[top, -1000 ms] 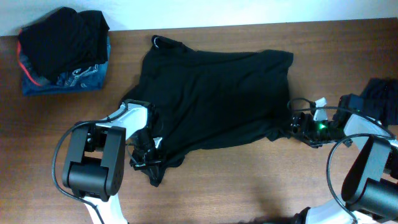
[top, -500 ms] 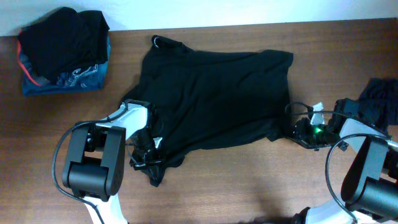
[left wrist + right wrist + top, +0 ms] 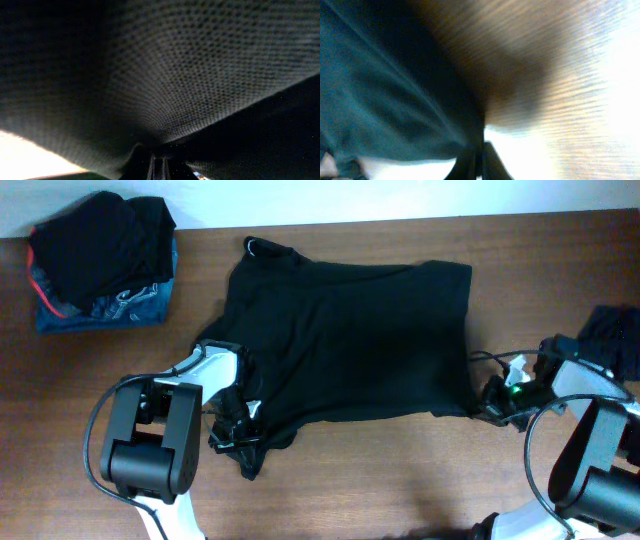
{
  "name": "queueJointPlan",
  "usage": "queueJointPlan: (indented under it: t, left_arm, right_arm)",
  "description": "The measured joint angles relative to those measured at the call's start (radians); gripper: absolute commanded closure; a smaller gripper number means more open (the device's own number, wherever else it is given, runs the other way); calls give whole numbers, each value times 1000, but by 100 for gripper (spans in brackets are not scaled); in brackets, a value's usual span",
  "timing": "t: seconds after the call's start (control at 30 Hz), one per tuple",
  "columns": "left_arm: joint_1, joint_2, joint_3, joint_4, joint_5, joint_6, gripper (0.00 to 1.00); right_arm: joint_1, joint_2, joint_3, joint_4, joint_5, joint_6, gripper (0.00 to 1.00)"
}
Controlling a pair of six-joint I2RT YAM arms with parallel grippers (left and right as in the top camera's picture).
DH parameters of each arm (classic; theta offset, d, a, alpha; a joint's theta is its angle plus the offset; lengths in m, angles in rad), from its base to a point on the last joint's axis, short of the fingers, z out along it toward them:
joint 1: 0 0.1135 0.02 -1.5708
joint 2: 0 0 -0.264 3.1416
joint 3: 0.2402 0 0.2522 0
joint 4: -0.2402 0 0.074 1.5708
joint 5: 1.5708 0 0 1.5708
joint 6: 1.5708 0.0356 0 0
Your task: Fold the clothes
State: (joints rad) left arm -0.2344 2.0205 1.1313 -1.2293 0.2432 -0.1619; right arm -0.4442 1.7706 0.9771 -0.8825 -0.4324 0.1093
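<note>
Black fabric, the shirt (image 3: pixel 350 340), lies spread on the brown tabletop (image 3: pixel 400 490) just beside the pile (image 3: pixel 100 260) of dark clothes. It is open and mostly flat, and not yet folded. Its collar (image 3: pixel 262 248) is at the edge closest to the pile.

The change is at the shirt corner farthest from the pile. A second ago the right claw (image 3: pixel 484 402) stood wide just off that corner. It has now closed completely. In the overhead view the corner has been drawn outward, away from the pile, to meet the claw, so the hem on that side looks straighter than before. The right wrist view is blurred by motion, but dark cloth runs down to where the two fingers meet (image 3: pixel 479 157). I take that as a pinch on the shirt.

The left claw (image 3: pixel 235 435) has not moved. It sits at the near corner on the pile's side, where the cloth is bunched and puckered around it. Its wrist view is almost all weave draped over the lens, with the fingers close together at the bottom (image 3: pixel 157 167). It is narrow and appears to be clamped on that corner.

With both near corners apparently held, my judgement is that the shirt is still being pulled flat. That would most likely mean drawing the right near corner outward and then letting it go. The risk is the left corner, since a bunched grip may leave a wad instead of a clean edge.

Another dark item (image 3: pixel 612 335) lies far from the pile, past the right arm, and is untouched.
</note>
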Motion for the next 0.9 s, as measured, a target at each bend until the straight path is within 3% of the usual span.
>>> queueJointPlan:
  t: [0.17, 0.53, 0.67, 0.7, 0.73, 0.9]
  left_arm:
    - [0, 0, 0, -5, -1, 9, 92]
    - [0, 0, 0, -18, -23, 27, 92]
    - [0, 0, 0, -19, -24, 27, 92]
    - [0, 0, 0, -19, -25, 27, 91]
    - [0, 0, 0, -20, -30, 27, 91]
    - [0, 1, 0, -29, -45, 27, 91]
  right_arm:
    - [0, -1, 143, -159, 115, 0, 96]
    - [6, 0, 169, -192, 397, 132, 94]
    - [7, 0, 177, -216, 427, 153, 71]
    - [6, 0, 182, -219, 436, 150, 48]
    - [6, 0, 190, -224, 455, 160, 36]
    - [6, 0, 206, -256, 488, 171, 31]
